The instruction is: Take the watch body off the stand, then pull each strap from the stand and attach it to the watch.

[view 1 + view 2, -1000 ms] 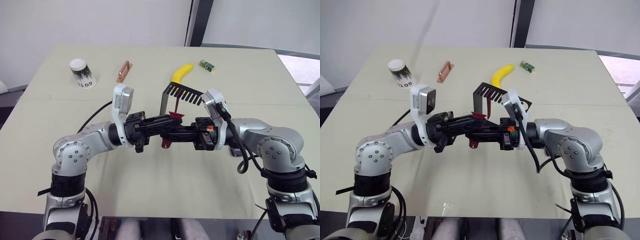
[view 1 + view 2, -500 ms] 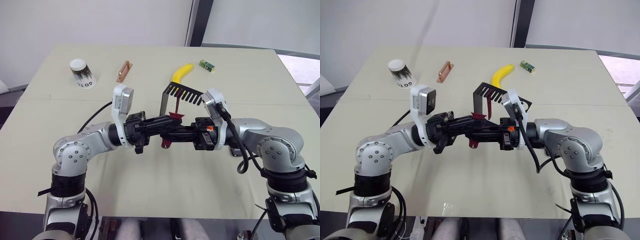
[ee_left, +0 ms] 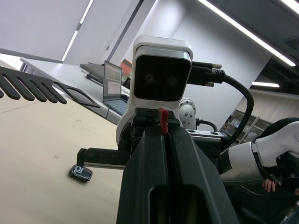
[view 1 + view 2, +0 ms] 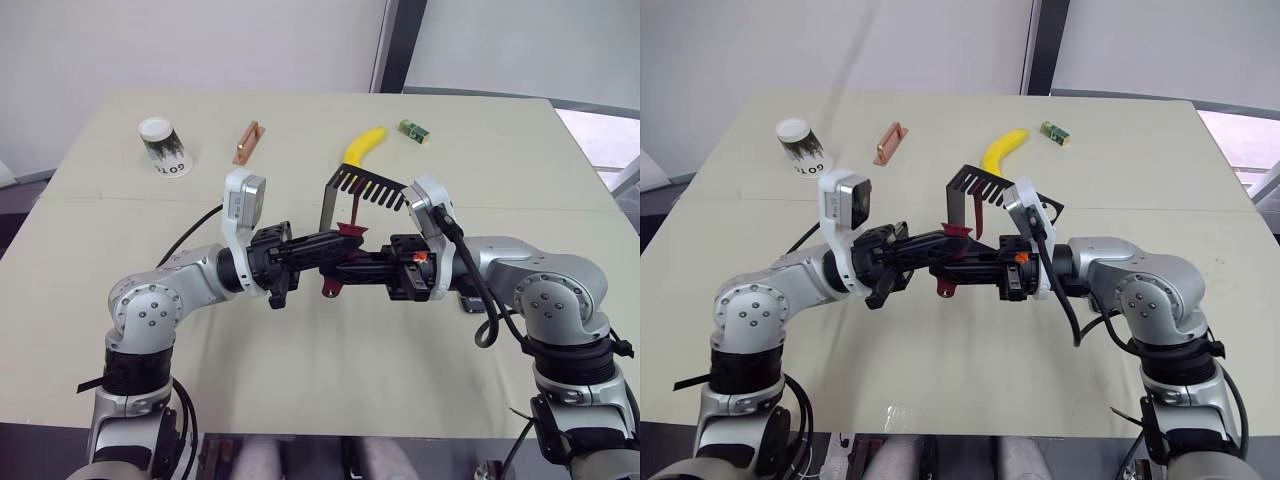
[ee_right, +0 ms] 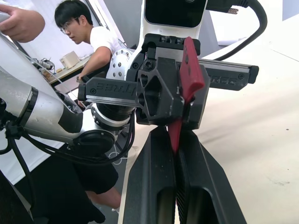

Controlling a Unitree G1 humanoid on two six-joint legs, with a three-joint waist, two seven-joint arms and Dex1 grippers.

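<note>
Both grippers meet tip to tip above the table [image 4: 300,400], in front of the stand [image 4: 345,190]. Left gripper [image 4: 335,243] and right gripper [image 4: 350,268] each clamped on the same maroon strap [image 4: 338,262], held between them. Watch body [image 3: 81,173] lies on the table near the right arm.

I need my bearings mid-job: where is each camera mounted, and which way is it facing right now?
Left and right eye views: on the head, looking forward and down at the table and stand; both arms show.
Left wrist view: on the left wrist, looking along the left gripper at the right arm's wrist camera; the watch body lies on the table.
Right wrist view: on the right wrist, looking along the right gripper at the left gripper, with a person beyond.
Shared: every view shows the strap pinched by both grippers.
</note>
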